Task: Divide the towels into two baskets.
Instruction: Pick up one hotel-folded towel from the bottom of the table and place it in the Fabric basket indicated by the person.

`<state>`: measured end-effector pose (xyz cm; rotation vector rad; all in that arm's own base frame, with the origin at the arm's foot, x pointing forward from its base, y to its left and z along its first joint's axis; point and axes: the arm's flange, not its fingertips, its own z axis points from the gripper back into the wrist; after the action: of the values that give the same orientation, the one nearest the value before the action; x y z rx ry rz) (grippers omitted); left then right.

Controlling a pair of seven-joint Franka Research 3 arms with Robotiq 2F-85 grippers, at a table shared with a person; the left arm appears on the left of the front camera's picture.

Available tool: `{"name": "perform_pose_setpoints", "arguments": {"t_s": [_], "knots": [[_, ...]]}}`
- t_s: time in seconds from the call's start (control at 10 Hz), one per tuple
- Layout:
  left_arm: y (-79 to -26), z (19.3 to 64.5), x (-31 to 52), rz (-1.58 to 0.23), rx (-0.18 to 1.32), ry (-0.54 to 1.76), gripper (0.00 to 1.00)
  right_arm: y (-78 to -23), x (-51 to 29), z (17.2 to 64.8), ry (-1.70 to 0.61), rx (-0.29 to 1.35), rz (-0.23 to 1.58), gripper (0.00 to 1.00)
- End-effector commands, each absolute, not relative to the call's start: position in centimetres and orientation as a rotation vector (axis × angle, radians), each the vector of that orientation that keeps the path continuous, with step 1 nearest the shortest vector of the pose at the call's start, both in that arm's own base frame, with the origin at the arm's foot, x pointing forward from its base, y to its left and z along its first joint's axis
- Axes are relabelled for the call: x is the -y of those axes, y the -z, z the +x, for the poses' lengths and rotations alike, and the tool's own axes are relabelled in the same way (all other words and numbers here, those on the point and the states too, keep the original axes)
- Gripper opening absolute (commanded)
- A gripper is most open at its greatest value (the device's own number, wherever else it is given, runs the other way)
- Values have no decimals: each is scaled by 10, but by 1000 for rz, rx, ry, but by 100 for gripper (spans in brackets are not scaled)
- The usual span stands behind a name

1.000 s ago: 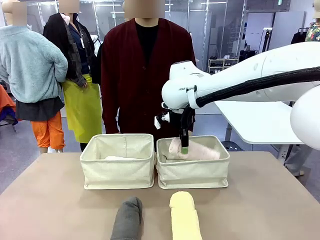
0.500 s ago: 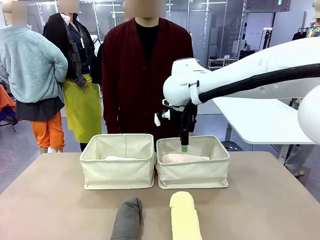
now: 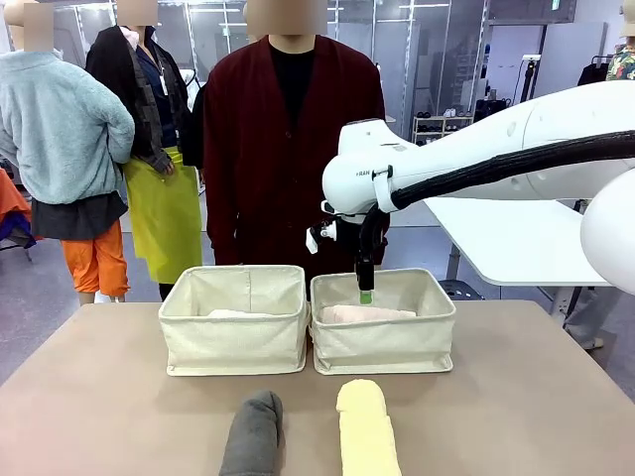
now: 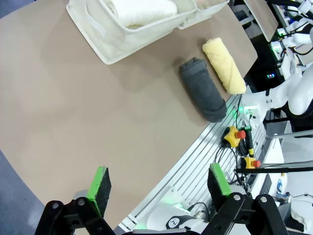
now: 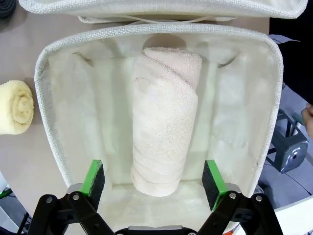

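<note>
A: Front view first. Where does everything sit?

B: At the far edge of the surface (image 3: pixel 109 397) the right claw (image 3: pixel 365 290) hangs released over the right basket (image 3: pixel 382 342). In it the pink towel (image 3: pixel 367 313) lies flat, apart from the pads. Just beside it, the left basket (image 3: pixel 235 345) holds the white towel (image 3: pixel 236 313). The grey towel (image 3: pixel 253 433) and the yellow towel (image 3: pixel 366 428) lie at the near edge.

A: How should this step finish?

B: I'd lift straight up until the fingers clear the soft rim, so nothing snags. Then swing to the near edge. One more towel per basket would split them evenly.

A: Left wrist view?

B: The left claw (image 4: pixel 159 181) is spread wide with nothing in it, above bare surface by the near edge. The grey towel is the closer of the two, so that one probably suits this arm.

A: Right wrist view?

B: The pads straddle one end of the pink towel from above without pinching it. The towel runs along the middle of the basket, clear of the walls on both sides. The yellow towel's end shows outside the rim.

A: Anything different from a second ago?

B: Yes. Then one end of the pink towel stood up past the rim against the claw. Now it has settled flat below the rim, and the claw is in about the same place.
</note>
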<state>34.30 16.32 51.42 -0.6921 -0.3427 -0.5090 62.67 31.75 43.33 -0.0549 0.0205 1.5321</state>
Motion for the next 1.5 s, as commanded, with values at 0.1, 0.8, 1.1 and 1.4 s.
{"name": "perform_pose_setpoints", "arguments": {"t_s": [0.1, 0.8, 1.1, 1.4], "knots": [[-514, 340, -163, -682, 346, 505, 100, -436, -319, 627, -1538, -31, -70, 100], [-514, 340, -163, -682, 346, 505, 100, -490, -256, 552, -1398, -2, 76, 100], [-514, 340, -163, -682, 346, 505, 100, -503, -170, 484, -1202, 116, 287, 100], [-514, 340, -163, -682, 346, 505, 100, -497, -108, 445, -1034, 224, 572, 100]]}}
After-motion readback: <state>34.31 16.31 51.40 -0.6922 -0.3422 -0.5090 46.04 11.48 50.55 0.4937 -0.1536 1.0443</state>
